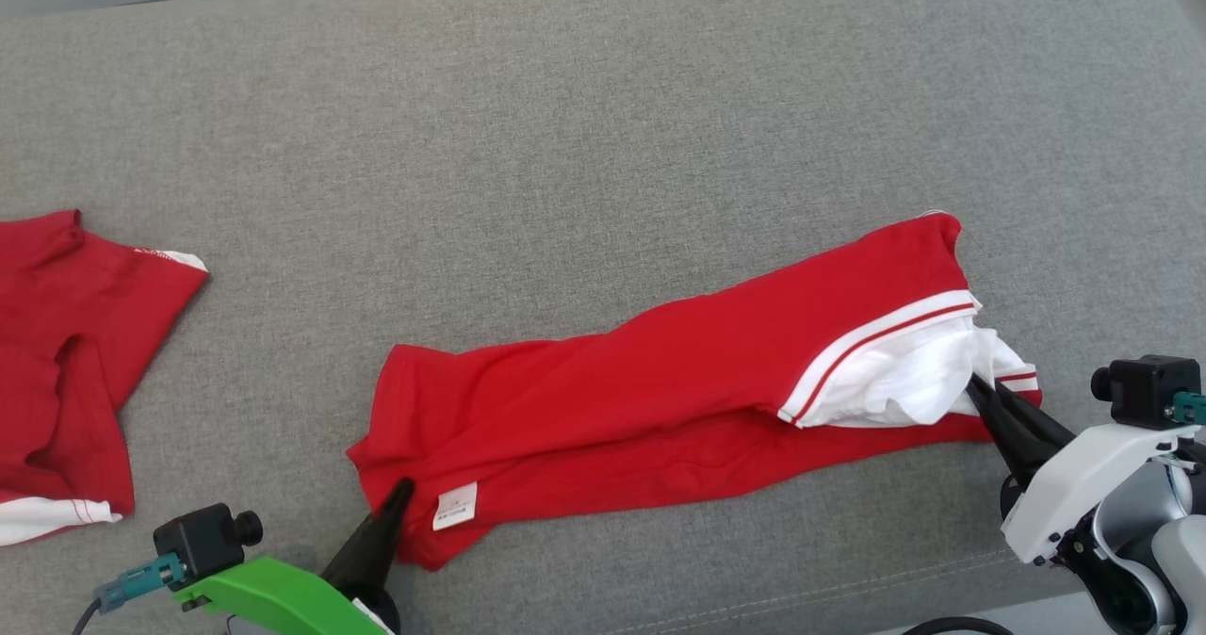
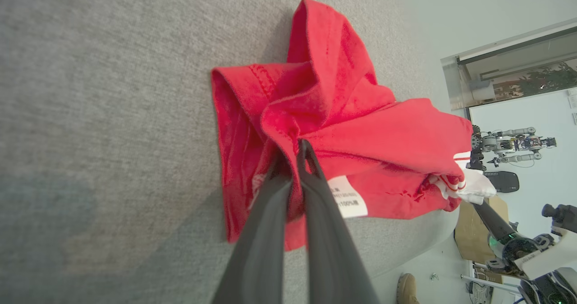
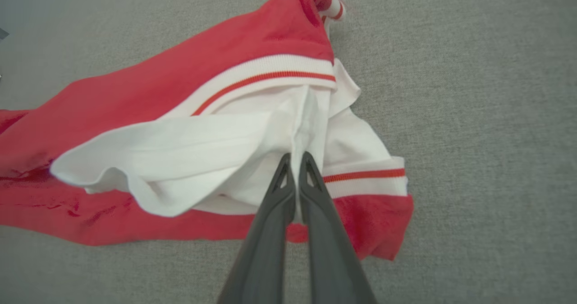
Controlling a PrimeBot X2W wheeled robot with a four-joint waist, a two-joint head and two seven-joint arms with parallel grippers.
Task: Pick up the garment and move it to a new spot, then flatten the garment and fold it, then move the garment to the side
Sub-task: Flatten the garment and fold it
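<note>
My left claw (image 2: 293, 154) is closed tight on a bunch of red cloth at the left end of the garment (image 1: 650, 381), just beside the small white label (image 1: 455, 506). The cloth is gathered into thick folds around the claw there. My right claw (image 3: 295, 157) is also pressed together, and a fold of the white part (image 3: 189, 155) of the same garment is pinched in it, at the right end. Between the two claws the garment lies in a long narrow band on the grey fabric surface (image 1: 603, 126). It is red for most of its length, and white with thin red stripes at the right end. Well apart, at the left edge of the head view, a second red garment (image 1: 57, 352) lies on the same surface.
</note>
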